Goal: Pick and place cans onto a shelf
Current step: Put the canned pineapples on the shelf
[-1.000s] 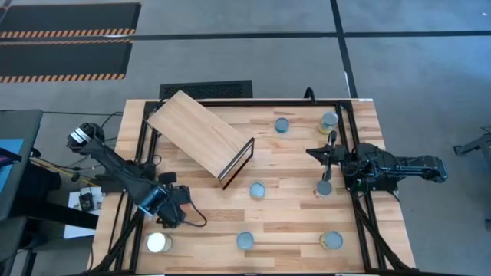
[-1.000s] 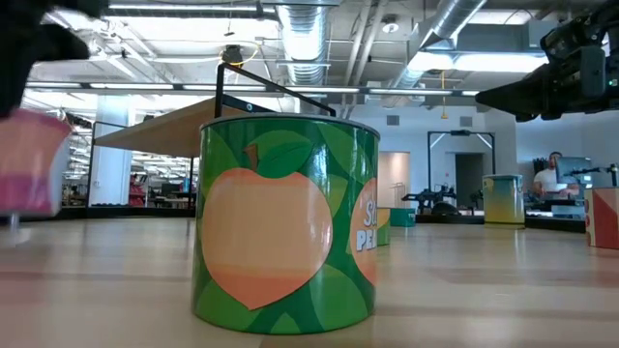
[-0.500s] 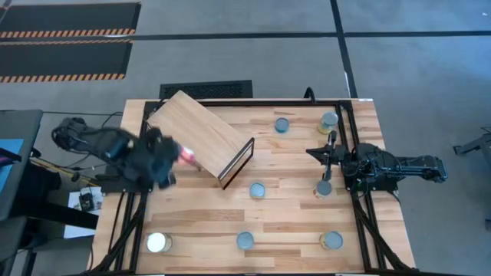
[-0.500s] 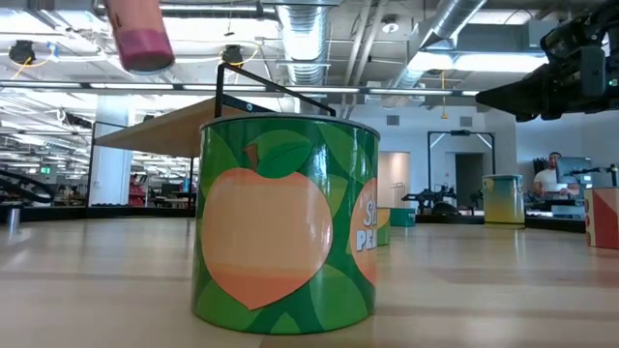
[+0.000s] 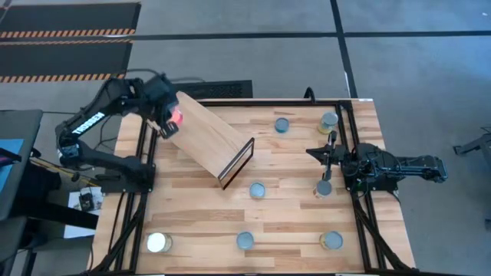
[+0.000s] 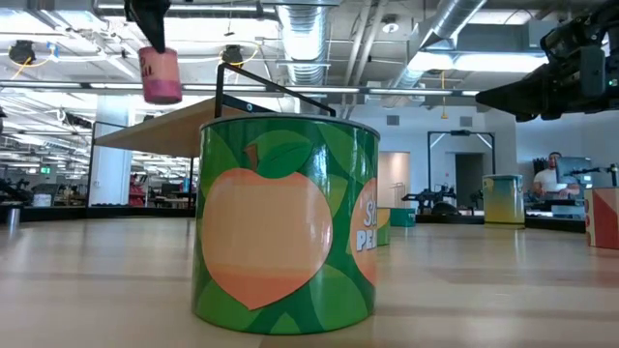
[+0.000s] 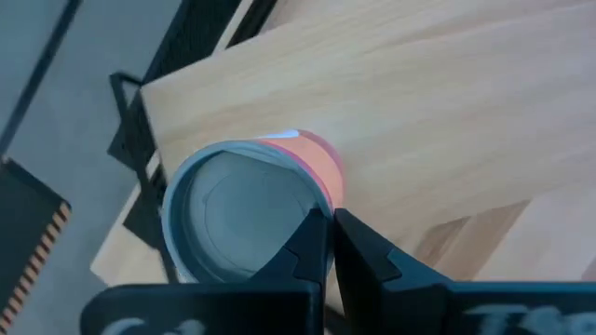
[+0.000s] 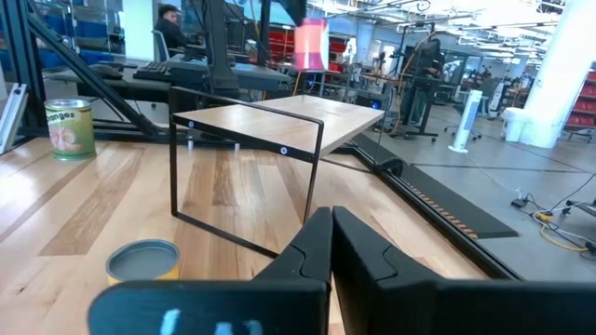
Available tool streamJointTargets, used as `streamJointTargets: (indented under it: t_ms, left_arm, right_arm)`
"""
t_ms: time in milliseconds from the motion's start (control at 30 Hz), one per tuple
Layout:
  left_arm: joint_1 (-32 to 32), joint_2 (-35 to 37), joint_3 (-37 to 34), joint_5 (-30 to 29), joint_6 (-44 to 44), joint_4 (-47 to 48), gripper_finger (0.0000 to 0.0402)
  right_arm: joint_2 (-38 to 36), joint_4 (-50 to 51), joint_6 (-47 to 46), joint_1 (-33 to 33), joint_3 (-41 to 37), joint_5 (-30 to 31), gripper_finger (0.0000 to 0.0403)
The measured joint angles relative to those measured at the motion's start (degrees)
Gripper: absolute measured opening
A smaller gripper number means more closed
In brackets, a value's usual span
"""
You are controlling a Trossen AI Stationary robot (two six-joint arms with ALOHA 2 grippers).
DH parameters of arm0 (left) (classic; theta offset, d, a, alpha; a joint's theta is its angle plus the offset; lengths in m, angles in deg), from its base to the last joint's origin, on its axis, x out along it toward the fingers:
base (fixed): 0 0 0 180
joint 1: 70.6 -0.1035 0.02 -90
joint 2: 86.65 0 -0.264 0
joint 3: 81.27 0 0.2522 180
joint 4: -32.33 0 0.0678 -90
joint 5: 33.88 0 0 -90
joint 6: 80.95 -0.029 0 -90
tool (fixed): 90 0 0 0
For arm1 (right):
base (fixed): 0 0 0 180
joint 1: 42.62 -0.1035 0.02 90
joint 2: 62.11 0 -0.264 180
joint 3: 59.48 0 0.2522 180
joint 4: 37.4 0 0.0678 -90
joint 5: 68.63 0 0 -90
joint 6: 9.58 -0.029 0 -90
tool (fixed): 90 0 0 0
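My left gripper (image 5: 170, 115) is shut on a red can (image 5: 176, 117) with a silvery lid (image 7: 237, 219). It holds the can in the air over the far-left end of the shelf (image 5: 203, 134). The shelf is a light wooden board with an open black wire frame at its end, lying slantwise on the table. In the low view the can (image 6: 161, 75) hangs above the board (image 6: 164, 130). My right gripper (image 5: 325, 156) is shut and empty, low at the table's right side, beside a silver-lidded can (image 5: 324, 188). My left gripper pinches the red can at its top rim (image 7: 324, 200). One finger (image 7: 307, 244) is on the lid side and the other (image 7: 363, 256) is outside the can's wall. The fingers come from above, pointing down. The can hangs below them, nearly upright, clear of the shelf.
Cans stand on the planked table: two at the far right (image 5: 282, 124) (image 5: 328, 120), two mid-table (image 5: 258, 190), and three along the near edge (image 5: 158, 242) (image 5: 245, 241) (image 5: 331, 241). A green peach can (image 6: 285, 222) fills the low view. A black frame (image 5: 349, 153) borders the table.
My left gripper has risen from the table's near-left part with the red can. It has swung toward the far edge and now holds the can above the shelf's far-left end. The can is lifted clear and stays roughly upright.
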Motion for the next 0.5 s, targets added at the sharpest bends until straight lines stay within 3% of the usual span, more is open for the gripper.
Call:
streamJointTargets:
  t_ms: [167,500]
  left_arm:
    - [-9.6,1.4,-5.0,3.1,-5.5,0.0,0.0000]
    - [-18.0,1.7,-10.3,4.2,-10.9,-1.0,0.0000]
  right_arm:
    - [0.0,0.0,0.0,0.0,0.0,0.0,0.0027]
    - [0.0,0.0,0.0,0.0,0.0,0.0,0.0027]
